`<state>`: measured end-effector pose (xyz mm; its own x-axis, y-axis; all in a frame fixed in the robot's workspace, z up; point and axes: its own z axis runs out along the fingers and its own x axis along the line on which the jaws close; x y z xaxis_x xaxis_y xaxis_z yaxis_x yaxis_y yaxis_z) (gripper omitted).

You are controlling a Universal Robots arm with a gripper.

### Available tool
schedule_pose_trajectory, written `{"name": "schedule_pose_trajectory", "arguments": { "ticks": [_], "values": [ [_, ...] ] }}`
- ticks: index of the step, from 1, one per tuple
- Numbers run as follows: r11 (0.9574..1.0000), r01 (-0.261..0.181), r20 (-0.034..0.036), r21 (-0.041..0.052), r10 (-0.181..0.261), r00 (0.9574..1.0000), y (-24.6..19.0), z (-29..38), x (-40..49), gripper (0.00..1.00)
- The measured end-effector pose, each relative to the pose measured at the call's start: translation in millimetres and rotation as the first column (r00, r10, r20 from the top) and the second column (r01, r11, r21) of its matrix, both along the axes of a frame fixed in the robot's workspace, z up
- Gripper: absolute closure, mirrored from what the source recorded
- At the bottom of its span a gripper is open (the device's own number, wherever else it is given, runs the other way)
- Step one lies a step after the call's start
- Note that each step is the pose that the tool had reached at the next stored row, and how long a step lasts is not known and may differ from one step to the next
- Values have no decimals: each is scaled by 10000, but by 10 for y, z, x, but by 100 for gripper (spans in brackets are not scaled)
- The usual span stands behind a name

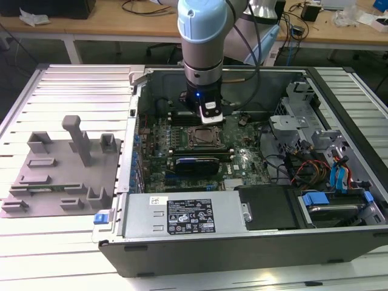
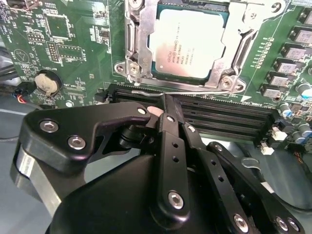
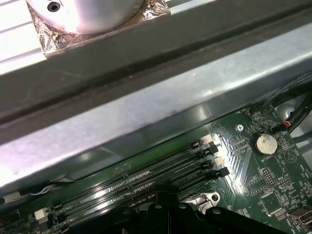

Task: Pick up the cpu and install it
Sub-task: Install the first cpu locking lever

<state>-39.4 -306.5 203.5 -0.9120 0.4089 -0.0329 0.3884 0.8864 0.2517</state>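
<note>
Gripper (image 2: 165,105) of black jointed metal, fingers pressed together on nothing, poised over memory slots (image 2: 219,109), flat silvery square cpu (image 2: 187,44) seated in its steel socket frame (image 2: 136,39), green motherboard (image 2: 63,44) partly hidden.

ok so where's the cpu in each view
Exterior view: cpu inside the socket frame, next to the memory slots.
Second wrist view: cpu seated in the frame, just beyond the memory slots.
First wrist view: the same memory slots, which are the shared landmark.
</note>
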Motion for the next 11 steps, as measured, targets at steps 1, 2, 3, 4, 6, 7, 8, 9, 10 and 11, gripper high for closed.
{"name": "schedule_pose_trajectory", "arguments": {
  "ticks": [1,2,3,4,6,7,8,9,10,11],
  "values": [
    [10000,0,0,-3,0,10000,0,-4,2,89],
    [10000,2,0,-5,-2,10000,0,-9,3,89],
    [10000,2,0,-7,-2,10000,0,-15,4,89],
    [10000,1,0,-7,-1,10000,0,-23,6,89],
    [10000,1,-1,-9,-1,10000,0,-40,8,89],
    [10000,1,-4,-13,-1,10000,-1,-47,8,89],
    [10000,2,-6,-15,-2,10000,-1,-56,8,89],
    [10000,2,-5,-16,-2,10000,-1,-66,10,89],
    [10000,1,-3,-15,-1,10000,-1,-75,11,89],
    [10000,3,-3,-17,-3,10000,0,-82,13,89]
  ]
}}
